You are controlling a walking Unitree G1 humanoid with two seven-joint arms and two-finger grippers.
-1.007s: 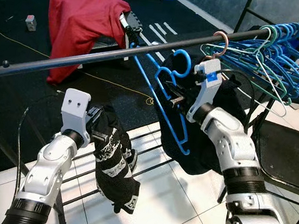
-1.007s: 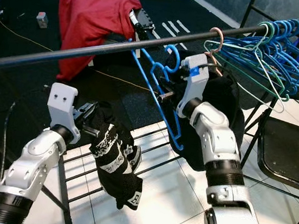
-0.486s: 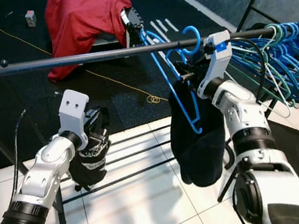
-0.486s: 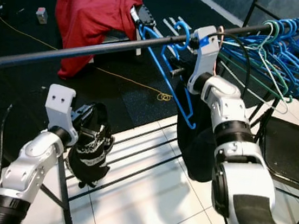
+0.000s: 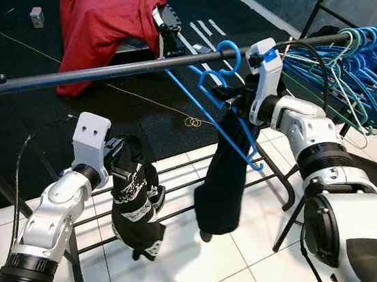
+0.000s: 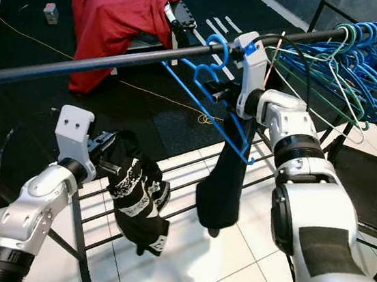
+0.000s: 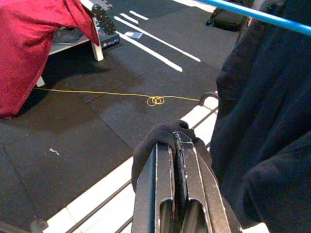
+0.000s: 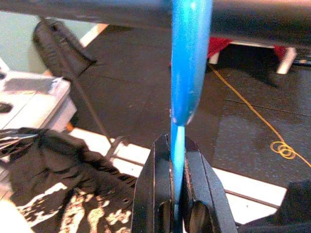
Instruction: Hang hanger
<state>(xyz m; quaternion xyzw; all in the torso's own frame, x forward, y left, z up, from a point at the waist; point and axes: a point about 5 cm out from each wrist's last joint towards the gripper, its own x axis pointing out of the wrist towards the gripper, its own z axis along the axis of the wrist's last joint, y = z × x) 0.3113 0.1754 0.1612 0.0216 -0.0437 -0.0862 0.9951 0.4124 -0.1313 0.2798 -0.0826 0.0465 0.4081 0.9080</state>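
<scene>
**A:** Where do you find the hanger?

**B:** You see the blue hanger (image 5: 225, 90) raised to the black rail (image 5: 114, 72), its hook at the rail's level; whether the hook rests on the rail you cannot tell; a dark garment (image 5: 223, 180) droops from it toward the tiled floor (image 5: 241, 271).

**A:** And your grippers?

**B:** Your right gripper (image 8: 177, 160) is clamped on the hanger's blue neck, just below the rail; your left gripper (image 7: 176, 160) sits lower, fingers pressed together on a black printed cloth (image 5: 136, 200) that hangs beneath it; a bunch of blue hangers (image 5: 353, 61) crowds the rail's far right end; a red cloth (image 5: 104, 14) drapes over something on the dark mat (image 5: 74, 120) behind.
</scene>
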